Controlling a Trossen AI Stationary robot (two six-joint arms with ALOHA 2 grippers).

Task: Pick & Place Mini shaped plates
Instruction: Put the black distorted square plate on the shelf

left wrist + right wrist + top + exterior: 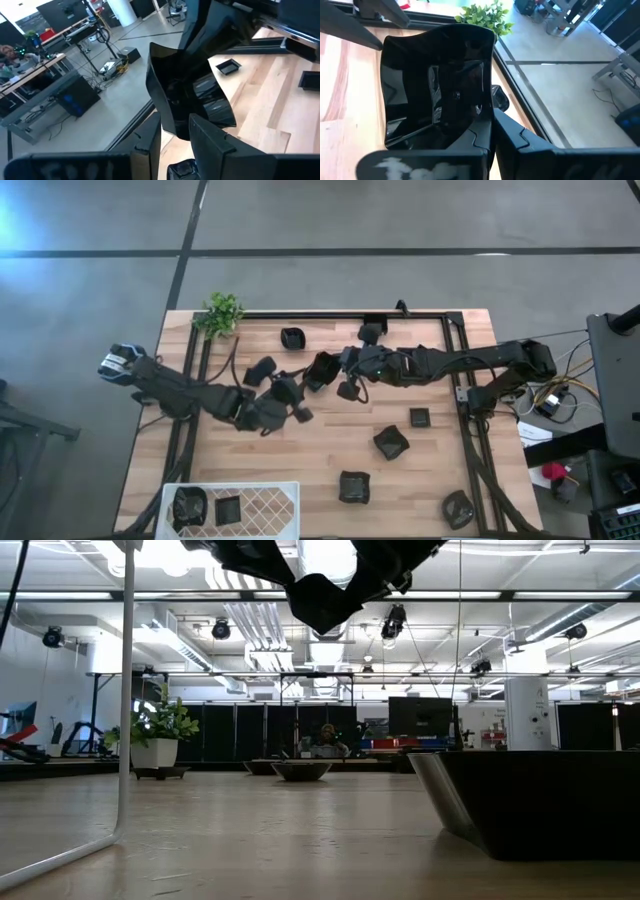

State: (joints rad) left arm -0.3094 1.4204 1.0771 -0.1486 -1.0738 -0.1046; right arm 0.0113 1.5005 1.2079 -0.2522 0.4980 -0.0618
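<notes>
High view: both arms meeting mid-table above the wood. Right gripper (487, 132) clamped on a black plate (437, 82) held aloft. Left gripper (175, 137) spread, fingers flanking the same plate's rim. For a clean handover, best close left fully before freeing right, then carry to the white tray (275, 502).

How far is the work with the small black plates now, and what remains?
Done: two plates lie in the white tray. In hand: the right gripper is shut on one plate, raised over mid-table, with the left gripper close against it; whether the left also grips is unclear. Left: at least five loose plates on the table.
</notes>
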